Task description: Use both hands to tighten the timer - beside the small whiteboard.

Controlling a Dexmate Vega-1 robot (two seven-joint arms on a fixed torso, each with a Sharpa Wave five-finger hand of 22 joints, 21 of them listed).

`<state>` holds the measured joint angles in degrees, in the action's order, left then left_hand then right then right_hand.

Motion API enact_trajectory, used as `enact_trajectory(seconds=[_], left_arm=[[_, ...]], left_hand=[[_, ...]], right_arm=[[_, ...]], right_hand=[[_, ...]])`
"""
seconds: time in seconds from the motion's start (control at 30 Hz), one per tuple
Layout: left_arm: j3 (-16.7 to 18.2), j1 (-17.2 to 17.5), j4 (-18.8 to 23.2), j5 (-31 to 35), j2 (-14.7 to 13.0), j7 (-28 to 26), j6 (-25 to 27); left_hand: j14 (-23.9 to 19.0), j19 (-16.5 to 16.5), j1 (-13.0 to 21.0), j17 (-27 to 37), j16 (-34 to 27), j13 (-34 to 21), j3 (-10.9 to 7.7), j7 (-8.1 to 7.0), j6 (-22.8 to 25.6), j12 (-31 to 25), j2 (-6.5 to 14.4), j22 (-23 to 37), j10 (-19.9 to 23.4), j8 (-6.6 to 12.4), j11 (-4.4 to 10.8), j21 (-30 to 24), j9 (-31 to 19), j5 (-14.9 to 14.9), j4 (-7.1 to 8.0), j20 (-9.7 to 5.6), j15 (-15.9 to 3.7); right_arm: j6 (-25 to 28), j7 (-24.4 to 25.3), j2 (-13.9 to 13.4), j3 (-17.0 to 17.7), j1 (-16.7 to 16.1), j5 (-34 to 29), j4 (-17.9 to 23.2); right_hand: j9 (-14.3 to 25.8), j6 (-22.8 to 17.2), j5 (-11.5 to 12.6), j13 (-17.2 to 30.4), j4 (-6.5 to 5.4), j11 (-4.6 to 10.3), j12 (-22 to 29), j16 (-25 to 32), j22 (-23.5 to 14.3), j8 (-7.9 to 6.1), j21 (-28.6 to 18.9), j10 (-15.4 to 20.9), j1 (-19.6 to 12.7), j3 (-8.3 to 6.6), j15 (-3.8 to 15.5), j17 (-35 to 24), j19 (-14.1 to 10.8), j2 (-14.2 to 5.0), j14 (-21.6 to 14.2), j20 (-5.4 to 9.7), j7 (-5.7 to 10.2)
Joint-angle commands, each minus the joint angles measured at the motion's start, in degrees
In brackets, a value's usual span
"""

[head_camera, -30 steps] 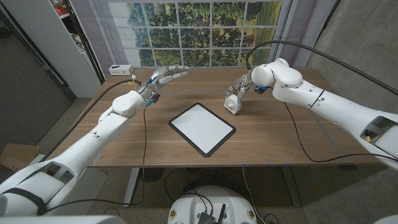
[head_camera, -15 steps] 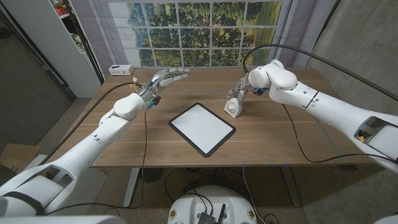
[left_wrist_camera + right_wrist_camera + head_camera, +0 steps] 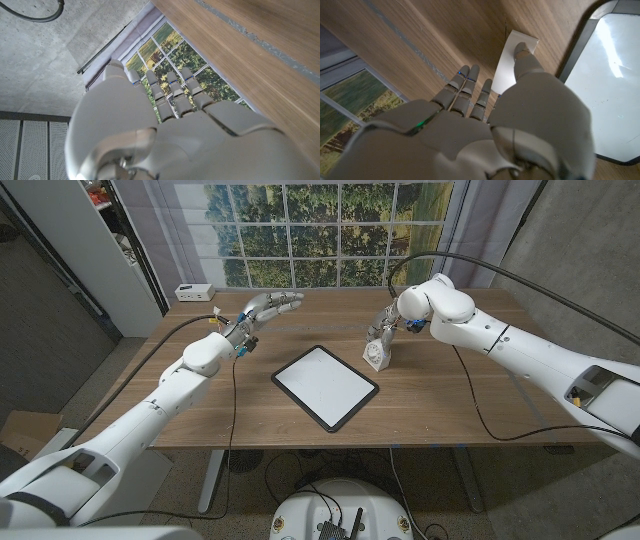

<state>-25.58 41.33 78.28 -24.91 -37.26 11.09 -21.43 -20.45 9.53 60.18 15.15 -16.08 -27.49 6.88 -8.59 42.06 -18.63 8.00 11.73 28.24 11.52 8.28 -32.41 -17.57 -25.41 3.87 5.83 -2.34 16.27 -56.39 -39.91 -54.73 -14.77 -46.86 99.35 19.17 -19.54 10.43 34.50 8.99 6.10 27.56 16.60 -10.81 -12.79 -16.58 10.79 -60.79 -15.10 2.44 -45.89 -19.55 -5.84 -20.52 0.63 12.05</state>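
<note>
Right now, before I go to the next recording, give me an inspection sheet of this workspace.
Surface: wooden table, one seam running across it.
Job's things: white timer on the table beside the small whiteboard, which lies flat and blank.
Clutter: small white box at the table's far left corner.
Hands: right hand on the timer, fingers down over its top; whether it grips cannot be told. Left hand raised above the table, fingers apart, holding nothing.
Cables: black cables along both arms, trailing over the table.
Surroundings: windowed tree backdrop behind the table, concrete wall at right.
</note>
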Motion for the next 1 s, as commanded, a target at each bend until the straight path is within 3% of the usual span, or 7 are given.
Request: enact_trajectory(seconds=[0.03, 0.23, 0.63, 0.7, 0.83, 0.87, 1.0], left_arm=[[0.1, 0.0, -1.1, -0.4, 0.1, 0.6, -0.6], [0.3, 0.0, -1.4, -0.6, 0.0, 0.7, -0.8], [0.7, 0.2, -2.2, -0.9, 0.1, 0.4, -1.4], [0.8, 0.3, -2.1, -0.9, 0.1, 0.1, -1.3], [1.1, 0.6, -1.9, -1.1, 0.1, -0.3, -1.2], [1.1, 0.7, -1.9, -1.1, 0.1, -0.6, -1.2], [1.2, 0.8, -2.0, -1.0, 0.3, -1.1, -1.4]], left_hand=[[0.0, 0.1, -0.3, 0.2, 0.2, -0.1, 0.29, 0.09, 0.5, 0.1, 0.1, 0.0, 0.4, 0.18, 0.12, 0.1, -0.1, 0.1, 0.3, 0.11, -3.94], [0.1, 0.0, -0.3, 0.2, 0.3, -0.1, 0.41, 0.08, 0.5, 0.1, 0.1, 0.0, 0.5, 0.2, 0.02, 0.1, 0.0, 0.2, 0.38, 0.1, -3.95], [0.0, -0.1, -0.2, 0.1, 0.3, -0.1, 0.6, 0.1, 0.5, 0.2, 0.1, 0.0, 0.5, 0.21, 0.06, 0.1, 0.2, 0.4, 0.5, 0.14, -3.95], [0.0, -0.1, -0.2, 0.1, 0.3, -0.1, 0.63, 0.07, 0.5, 0.2, 0.2, 0.0, 0.6, 0.2, 0.11, 0.1, 0.2, 0.4, 0.52, 0.13, -3.84], [0.0, -0.1, -0.2, 0.1, 0.3, -0.1, 0.71, 0.14, 0.5, 0.2, 0.2, -0.1, 0.6, 0.21, 0.07, 0.1, 0.3, 0.5, 0.58, 0.16, -3.84], [0.0, -0.1, -0.2, 0.1, 0.3, -0.1, 0.72, 0.15, 0.5, 0.2, 0.2, -0.1, 0.6, 0.21, 0.05, 0.1, 0.3, 0.5, 0.59, 0.19, -3.86], [0.0, -0.1, -0.2, 0.1, 0.3, -0.1, 0.78, 0.17, 0.5, 0.2, 0.3, -0.1, 0.6, 0.24, -0.04, 0.1, 0.3, 0.5, 0.66, 0.15, -3.86]], right_arm=[[1.0, -0.7, 0.4, 0.9, 0.1, 0.7, 0.8], [1.7, -0.7, 0.7, 1.2, 0.2, 1.7, 0.5], [5.9, -0.9, 0.2, 2.8, 0.0, 4.3, 1.8], [7.3, -0.7, -0.2, 3.7, -0.2, 5.3, 2.4], [10.2, 2.1, -1.1, 7.0, -1.7, 9.0, 4.2], [11.1, 4.5, -1.5, 9.2, -3.2, 11.1, 5.1], [13.8, 8.9, -2.6, 12.0, -5.1, 14.9, 6.7]], right_hand=[[-0.6, 2.3, -0.1, 0.2, 0.24, -0.01, -0.9, -0.8, -0.3, 1.21, 0.2, -1.8, -0.6, -0.06, 8.52, -0.1, 0.3, 0.62, 1.9, -0.35, 0.47], [-1.5, 6.1, -0.1, 0.2, 0.14, 0.09, -3.0, -2.7, -0.4, 2.53, 0.3, -6.2, -0.8, -0.17, 7.28, 0.6, 0.6, 1.14, 5.4, -0.63, 0.39], [-3.1, 12.7, -0.2, 0.0, -0.21, -0.33, -7.1, -6.2, -0.6, 2.82, 1.3, -15.0, -0.2, 0.33, 4.54, 2.9, 3.1, 2.64, 13.6, -1.41, 0.51], [-3.6, 14.2, -0.1, -0.3, -0.26, -0.39, -8.3, -6.6, -0.6, 2.6, 2.1, -16.9, -0.1, 0.47, 3.87, 3.8, 5.2, 2.95, 16.3, -2.31, 0.55], [-4.0, 15.4, -0.2, -0.7, -0.23, -1.18, -9.4, -6.6, -0.5, 2.35, 2.5, -18.5, 0.1, 0.92, 3.51, 5.1, 6.3, 3.82, 18.5, -2.8, 0.56], [-4.1, 15.6, -0.2, -0.8, -0.26, -1.34, -9.5, -6.6, -0.5, 2.34, 2.6, -18.4, 0.2, 1.02, 3.51, 5.3, 6.4, 3.97, 18.8, -2.77, 0.56], [-4.2, 16.3, -0.2, -1.1, -0.4, -1.58, -9.7, -6.4, -0.3, 2.28, 2.8, -18.0, 0.6, 1.33, 3.99, 6.1, 6.5, 4.45, 19.1, -1.69, 0.54]])
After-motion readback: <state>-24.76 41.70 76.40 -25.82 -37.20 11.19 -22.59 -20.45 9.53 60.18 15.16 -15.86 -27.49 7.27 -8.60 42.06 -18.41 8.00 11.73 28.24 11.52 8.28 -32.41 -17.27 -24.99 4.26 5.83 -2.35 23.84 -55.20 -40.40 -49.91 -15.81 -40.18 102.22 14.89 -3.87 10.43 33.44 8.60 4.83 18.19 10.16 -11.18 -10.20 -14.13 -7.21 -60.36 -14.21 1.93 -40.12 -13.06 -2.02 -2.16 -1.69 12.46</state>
